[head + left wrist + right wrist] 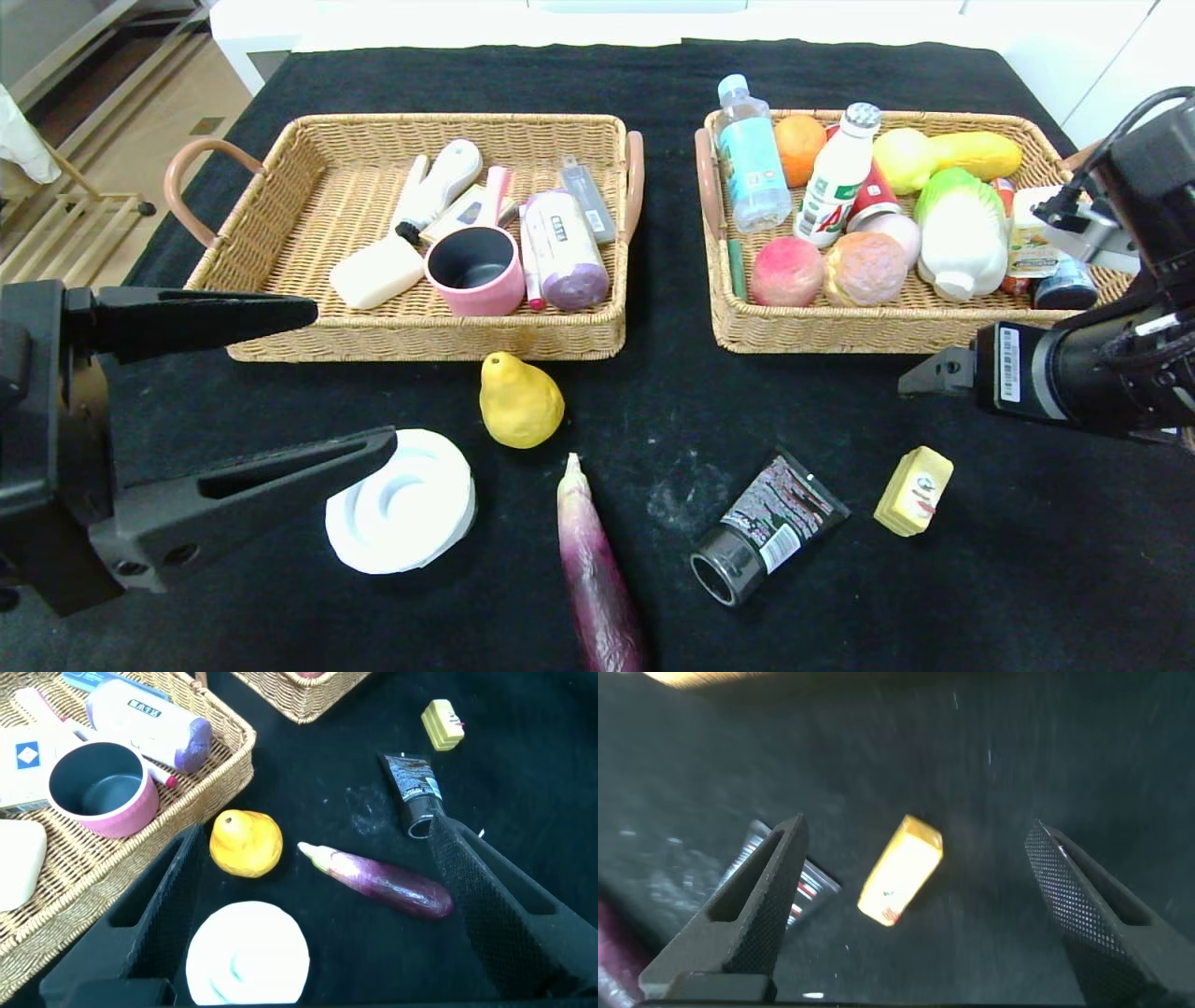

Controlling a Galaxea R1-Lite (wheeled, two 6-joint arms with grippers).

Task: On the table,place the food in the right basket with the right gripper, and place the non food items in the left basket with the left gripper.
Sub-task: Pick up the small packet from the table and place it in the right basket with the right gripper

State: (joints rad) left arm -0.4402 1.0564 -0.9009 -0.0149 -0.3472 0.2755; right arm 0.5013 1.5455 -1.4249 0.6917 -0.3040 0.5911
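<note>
My left gripper (350,378) is open and empty above the table's (653,84) front left. The white disc (401,511) lies just below its lower finger; in the left wrist view the disc (248,957) sits between the fingers. The yellow pear (520,401), purple eggplant (597,569), black tube (767,527) and yellow carton (914,491) lie on the cloth. My right gripper (934,373) hovers open above the carton (899,870), which shows between its fingers. A red can (873,201) lies in the right basket (896,336), partly hidden.
The left basket (420,341) holds a pink mug (474,271), a brush and toiletries. The right basket holds bottles, fruit and a cabbage. The eggplant reaches the head view's bottom edge. A floor and a rack show past the table's left edge.
</note>
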